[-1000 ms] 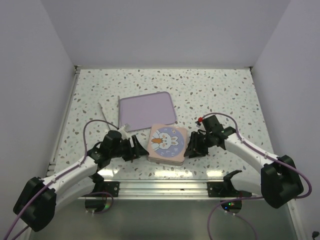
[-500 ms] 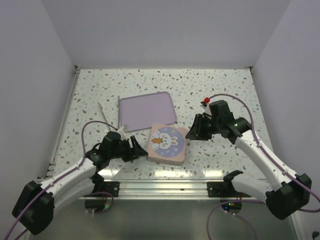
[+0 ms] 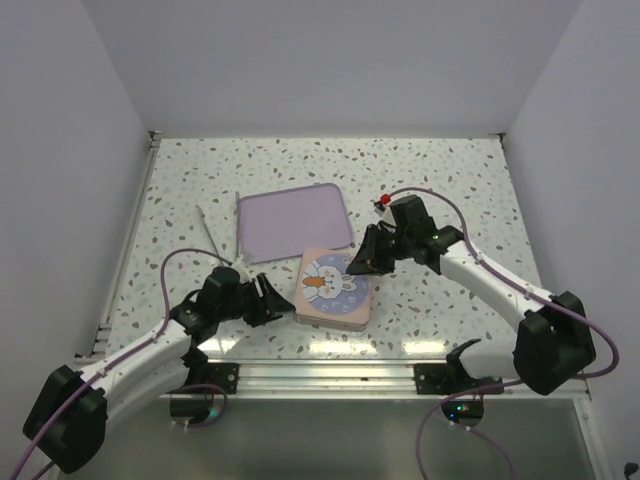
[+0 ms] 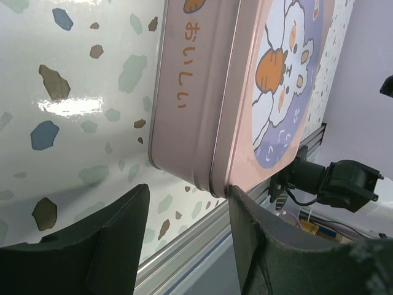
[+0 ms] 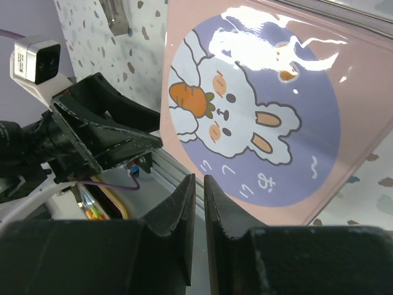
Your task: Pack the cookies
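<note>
At the bottom of the top view an aluminium rail point(image 3: 330, 372) runs along the near table edge, with both arm bases beside it. Just above it, lower left of centre, the left gripper point(image 3: 268, 300) lies low on the speckled table point(image 3: 450, 180), its jaws half open and most likely gripping the pink tin's near edge. The left wrist view shows the tin's near edge between the two fingers and the tin wall ahead of them. The pink tin point(image 3: 328, 300) sits at centre frame, directly right of those jaws and at the fingertips; contact is most likely. Its rabbit lid is seated and flat. The tin is close to square, so no long axis governs the approach. The right gripper point(image 3: 360, 263) hangs over the tin's upper right corner, its jaws drawn almost together with only a thin slit, nothing held. The cookies are not visible in any view; judgement: they are likely inside the closed tin, which is unverified. Judgement: packing appears at or near completion, and any further move turns on the lid, which the right arm is nearer from above while the left faces the side wall. Beyond, a lilac tray point(image 3: 294, 218) lies flat, and a white stick point(image 3: 207, 226) rests to its left
</note>
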`<action>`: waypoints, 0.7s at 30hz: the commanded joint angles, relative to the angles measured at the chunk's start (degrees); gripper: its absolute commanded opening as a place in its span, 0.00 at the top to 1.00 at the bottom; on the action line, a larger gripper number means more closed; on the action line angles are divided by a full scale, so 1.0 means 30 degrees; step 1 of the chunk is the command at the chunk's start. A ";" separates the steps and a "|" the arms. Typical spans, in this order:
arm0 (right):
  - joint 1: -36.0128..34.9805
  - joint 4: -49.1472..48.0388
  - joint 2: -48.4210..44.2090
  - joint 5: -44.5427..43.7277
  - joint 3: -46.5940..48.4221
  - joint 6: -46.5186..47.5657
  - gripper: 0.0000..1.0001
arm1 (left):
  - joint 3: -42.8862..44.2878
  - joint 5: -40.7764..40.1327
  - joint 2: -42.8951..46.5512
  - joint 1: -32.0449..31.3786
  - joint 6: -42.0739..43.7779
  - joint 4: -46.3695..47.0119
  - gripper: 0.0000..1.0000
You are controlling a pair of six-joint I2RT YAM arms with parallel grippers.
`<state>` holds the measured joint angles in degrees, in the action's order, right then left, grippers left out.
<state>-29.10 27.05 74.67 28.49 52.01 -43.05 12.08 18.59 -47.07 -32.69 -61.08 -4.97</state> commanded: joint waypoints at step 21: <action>-0.2282 -0.5479 0.3766 0.0525 -0.2460 -0.1825 0.98 | -0.1125 -0.1802 -0.1567 -0.0032 0.0878 -0.3235 0.43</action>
<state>-35.77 2.76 88.51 36.29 41.25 -51.64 11.51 18.83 -49.98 -32.69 -61.95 -3.33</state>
